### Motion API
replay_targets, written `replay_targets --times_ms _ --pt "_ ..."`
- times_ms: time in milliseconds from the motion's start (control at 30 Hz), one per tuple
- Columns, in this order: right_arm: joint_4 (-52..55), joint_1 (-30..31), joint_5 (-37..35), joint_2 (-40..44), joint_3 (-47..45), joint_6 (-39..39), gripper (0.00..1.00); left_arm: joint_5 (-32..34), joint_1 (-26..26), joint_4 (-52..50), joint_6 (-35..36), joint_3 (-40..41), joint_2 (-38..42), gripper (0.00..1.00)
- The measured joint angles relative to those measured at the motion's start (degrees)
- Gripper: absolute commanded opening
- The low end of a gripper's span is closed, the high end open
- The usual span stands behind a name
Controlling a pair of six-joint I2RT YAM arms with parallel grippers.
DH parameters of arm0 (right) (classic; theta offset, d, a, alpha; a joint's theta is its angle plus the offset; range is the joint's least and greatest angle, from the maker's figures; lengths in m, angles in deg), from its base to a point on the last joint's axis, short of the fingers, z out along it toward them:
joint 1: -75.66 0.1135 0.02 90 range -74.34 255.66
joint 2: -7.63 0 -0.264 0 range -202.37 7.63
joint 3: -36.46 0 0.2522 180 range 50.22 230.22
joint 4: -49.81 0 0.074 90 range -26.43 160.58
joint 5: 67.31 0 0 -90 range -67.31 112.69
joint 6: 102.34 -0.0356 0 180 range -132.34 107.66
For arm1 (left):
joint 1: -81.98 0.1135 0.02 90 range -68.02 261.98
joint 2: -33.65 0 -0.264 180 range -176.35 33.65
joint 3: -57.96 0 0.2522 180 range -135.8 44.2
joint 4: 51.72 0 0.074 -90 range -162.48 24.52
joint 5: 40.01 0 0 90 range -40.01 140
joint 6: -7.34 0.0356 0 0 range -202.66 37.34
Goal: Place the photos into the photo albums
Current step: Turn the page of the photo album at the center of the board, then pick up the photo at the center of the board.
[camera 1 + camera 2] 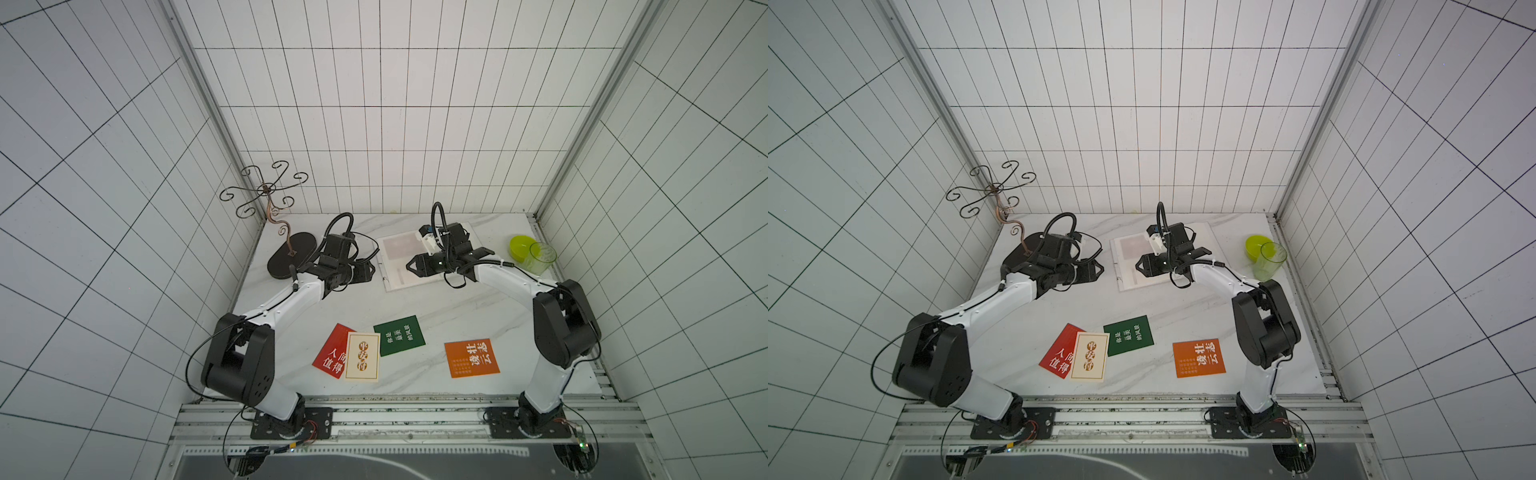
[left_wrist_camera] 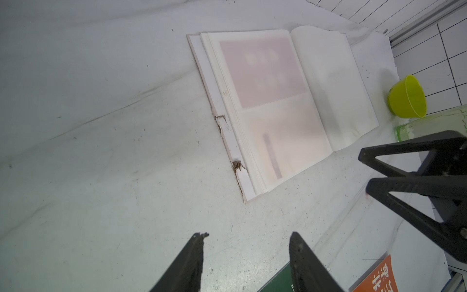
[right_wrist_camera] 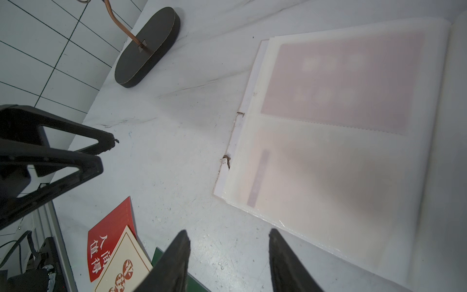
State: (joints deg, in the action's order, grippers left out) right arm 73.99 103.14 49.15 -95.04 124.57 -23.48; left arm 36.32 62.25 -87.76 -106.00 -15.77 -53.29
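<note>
The photo album (image 1: 397,257) (image 1: 1129,257) lies open at the back of the table. A reddish shape shows faintly through its top page (image 2: 265,73) (image 3: 341,83). Four photos lie near the front: a red one (image 1: 332,353) (image 1: 1057,353) partly under a cream one (image 1: 363,357) (image 1: 1090,356), a dark green one (image 1: 399,336) (image 1: 1128,335) and an orange one (image 1: 471,358) (image 1: 1199,358). My left gripper (image 1: 370,272) (image 2: 249,235) hangs open and empty just left of the album. My right gripper (image 1: 409,266) (image 3: 227,233) is open and empty over the album's left part.
A metal scroll stand with a dark oval base (image 1: 291,253) (image 3: 147,48) stands at the back left. A yellow-green bowl (image 1: 523,246) (image 2: 406,97) and a clear green cup (image 1: 541,257) sit at the back right, close to the tiled wall.
</note>
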Motion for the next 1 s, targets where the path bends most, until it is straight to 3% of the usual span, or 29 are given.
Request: replay_targets --times_ms 167,533,733,1000 --pt "0.0 0.0 -0.8 3.4 -3.3 -2.0 0.53 -0.3 -1.2 -1.7 0.5 1.4 2.0 0.55" --pt "-0.5 0.0 -1.0 14.0 -18.1 -7.8 0.53 -2.9 -15.1 -5.7 2.4 2.0 2.9 0.55" --pt "-4.6 0.0 3.4 13.3 -24.3 -11.2 0.53 -5.4 -18.6 -6.8 2.4 6.2 2.3 0.55" --pt "-11.5 0.0 8.5 7.6 -25.5 -12.7 0.53 -9.4 -19.9 -8.2 2.6 11.0 1.2 0.55"
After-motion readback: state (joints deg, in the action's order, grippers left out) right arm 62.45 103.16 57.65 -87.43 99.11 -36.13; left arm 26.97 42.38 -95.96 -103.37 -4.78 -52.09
